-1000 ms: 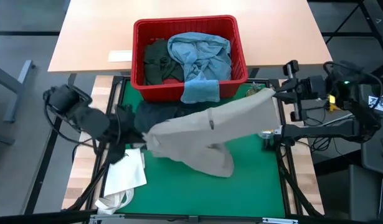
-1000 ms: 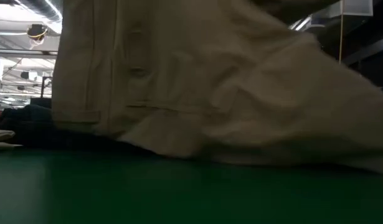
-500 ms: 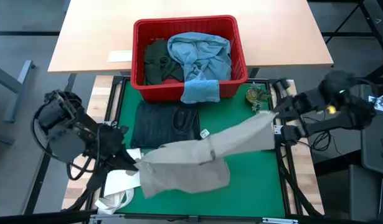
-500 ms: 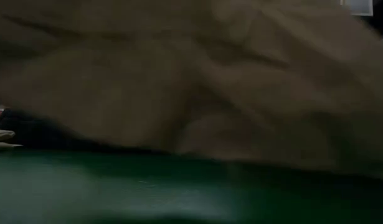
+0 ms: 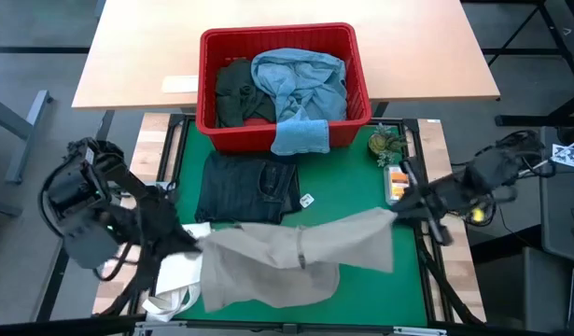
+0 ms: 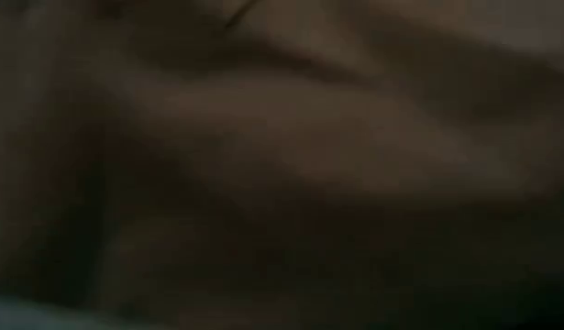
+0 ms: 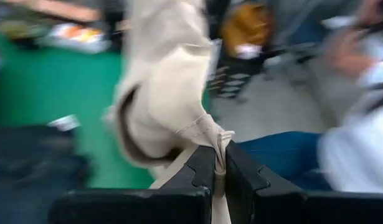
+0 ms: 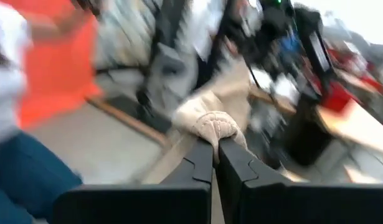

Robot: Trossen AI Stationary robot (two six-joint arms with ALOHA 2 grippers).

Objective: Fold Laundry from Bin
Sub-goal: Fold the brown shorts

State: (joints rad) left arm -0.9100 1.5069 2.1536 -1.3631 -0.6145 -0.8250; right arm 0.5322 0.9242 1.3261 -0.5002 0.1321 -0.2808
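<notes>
Trousers stretched between two clamped grippers

Khaki trousers (image 5: 287, 257) hang in a long band across the near half of the green mat (image 5: 352, 191), one end pinched by the left gripper (image 5: 195, 245) at the mat's left edge, the other by the right gripper (image 5: 397, 211) near the right edge. Both sets of fingers are pressed tight on the cloth. The middle of the garment sags onto the mat and partly covers the white tote bag (image 5: 179, 275).

Dark navy jeans (image 5: 247, 186) lie flat on the mat between the trousers and the red bin (image 5: 361, 89), just beside both. Inside the bin sit light blue jeans (image 5: 301, 79) and a dark green piece (image 5: 235, 91); a small light blue cloth (image 5: 299, 136) drapes over its near rim.

From above, the whole span is plain. The left wrist view adds the close detail: a seamed edge of the trousers (image 7: 172, 106) caught right between the fingertips (image 7: 217, 168). The right wrist view shows a bunched fold (image 8: 207, 124) nipped the same way (image 8: 214, 152). At table height, cloth fills the picture and nothing else can be made out.
</notes>
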